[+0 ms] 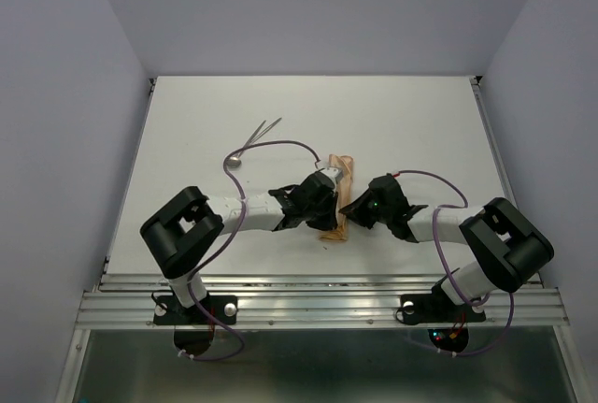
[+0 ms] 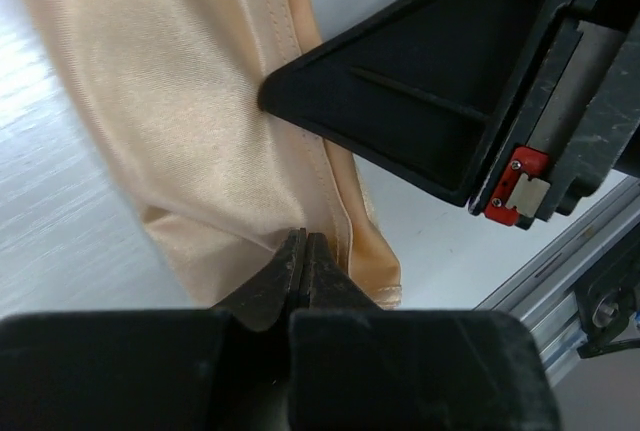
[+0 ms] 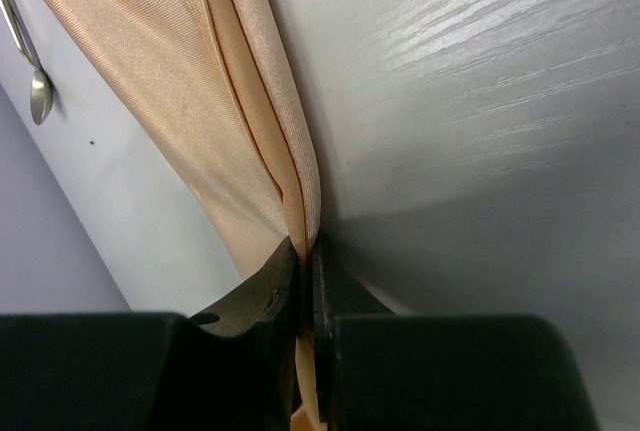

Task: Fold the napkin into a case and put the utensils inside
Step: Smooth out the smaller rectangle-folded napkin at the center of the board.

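Note:
The peach-orange napkin [image 1: 343, 168] lies folded into a narrow strip at the middle of the table [image 1: 420, 132], between my two grippers. My left gripper [image 1: 329, 205] is shut, its tips [image 2: 303, 241] pinching the cloth near its near end, where creases run in to them. From the other side my right gripper [image 1: 349, 207] is shut on the napkin's layered edge [image 3: 300, 191], and cloth shows between its fingers [image 3: 306, 251]. The right gripper's black body [image 2: 420, 101] shows at the upper right of the left wrist view. The utensils [image 1: 252, 141] lie apart at the back left; the spoon bowl [image 3: 39, 96] shows.
The metal rail [image 1: 318, 305] runs along the near edge of the table. A purple cable [image 1: 280, 145] loops over the table beside the utensils. Grey walls close in the table on three sides.

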